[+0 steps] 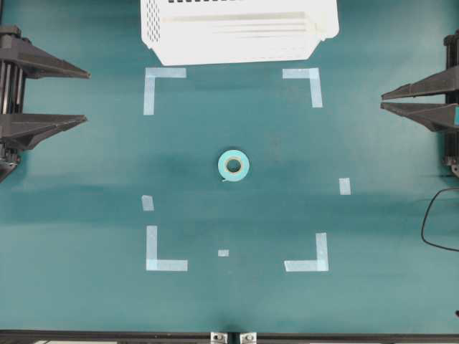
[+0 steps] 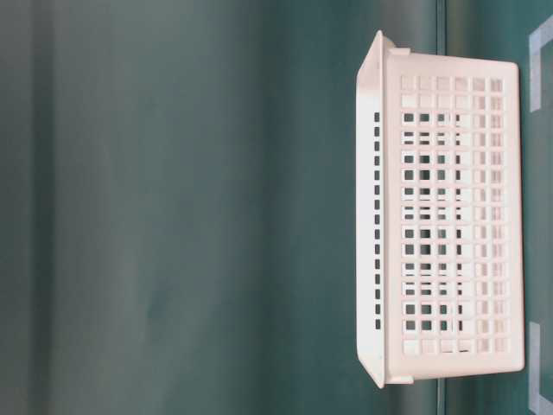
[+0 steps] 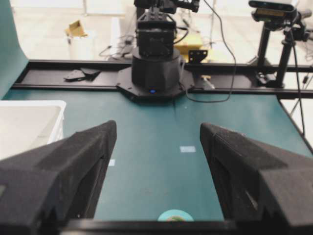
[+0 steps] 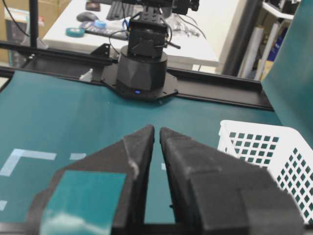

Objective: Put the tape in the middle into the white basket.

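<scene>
Lying at: the tape (image 1: pixel 234 165) sits flat on the teal surface (image 1: pixel 86 301), near the centre of the square marked by pale corner strips (image 1: pixel 159 80), hole facing up.
Basket: the white basket (image 1: pixel 237 32) stands at 12 o'clock from the roll, well apart, partly cut off by the top edge of the overhead view.
Handling guess: the roll looks light and stiff, a smooth ring unlikely to deform; it may slide if nudged sideways.
Grasp point: one finger into the core and one outside the wall, or a pinch across the outer rim, seems safest.
Left end effector (image 1: pixel 75 97): at 9 o'clock from the roll, well apart, fingers spread wide, empty, level over the surface.
Right end effector (image 1: pixel 391 99): at 3 o'clock, well apart, fingers nearly together with a thin gap, holding nothing.
</scene>
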`<state>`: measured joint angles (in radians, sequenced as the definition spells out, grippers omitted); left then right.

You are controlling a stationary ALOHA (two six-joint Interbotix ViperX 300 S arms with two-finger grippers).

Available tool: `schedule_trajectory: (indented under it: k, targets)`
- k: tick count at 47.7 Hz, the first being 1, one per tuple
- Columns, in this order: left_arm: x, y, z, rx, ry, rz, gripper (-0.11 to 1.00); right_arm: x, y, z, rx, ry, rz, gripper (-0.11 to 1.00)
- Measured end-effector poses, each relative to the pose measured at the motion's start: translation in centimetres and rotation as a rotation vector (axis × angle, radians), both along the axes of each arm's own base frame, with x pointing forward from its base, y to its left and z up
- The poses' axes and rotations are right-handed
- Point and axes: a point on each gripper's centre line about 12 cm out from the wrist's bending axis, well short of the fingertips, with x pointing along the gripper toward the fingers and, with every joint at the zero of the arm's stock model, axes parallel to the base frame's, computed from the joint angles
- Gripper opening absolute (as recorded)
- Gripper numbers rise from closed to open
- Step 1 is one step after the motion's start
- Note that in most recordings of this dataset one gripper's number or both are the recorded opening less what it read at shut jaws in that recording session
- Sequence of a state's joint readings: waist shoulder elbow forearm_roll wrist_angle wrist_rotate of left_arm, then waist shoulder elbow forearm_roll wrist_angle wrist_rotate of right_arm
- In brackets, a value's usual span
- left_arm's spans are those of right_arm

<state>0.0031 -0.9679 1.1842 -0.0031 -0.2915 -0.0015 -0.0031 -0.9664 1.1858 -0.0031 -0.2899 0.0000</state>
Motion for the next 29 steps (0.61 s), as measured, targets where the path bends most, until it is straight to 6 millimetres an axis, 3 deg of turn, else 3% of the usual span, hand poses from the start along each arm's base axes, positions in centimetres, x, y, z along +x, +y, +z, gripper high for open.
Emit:
schedule_trajectory:
  k: [2, 7, 12, 29]
  targets:
    - [0.0, 0.0, 0.0, -0.001, -0.002, -0.001, 0.22, 0.0, 0.0, -0.1, 0.002, 0.002, 0.0, 0.22]
    - [-0.5, -0.2, -0.1, -0.02, -0.006, -0.011, 0.02, -0.2, -0.1, -1.2, 0.0, 0.023, -0.006, 0.03]
    - [-1.0, -0.2, -0.5, -0.02, 0.0, -0.012, -0.08, -0.6, -0.2, -1.8, 0.002, 0.026, -0.012, 0.0]
    - [-4.0, -0.3, -2.5, -0.011, 0.025, -0.016, -0.11, -0.4, -0.2, -2.4, 0.026, 0.046, -0.011, 0.0]
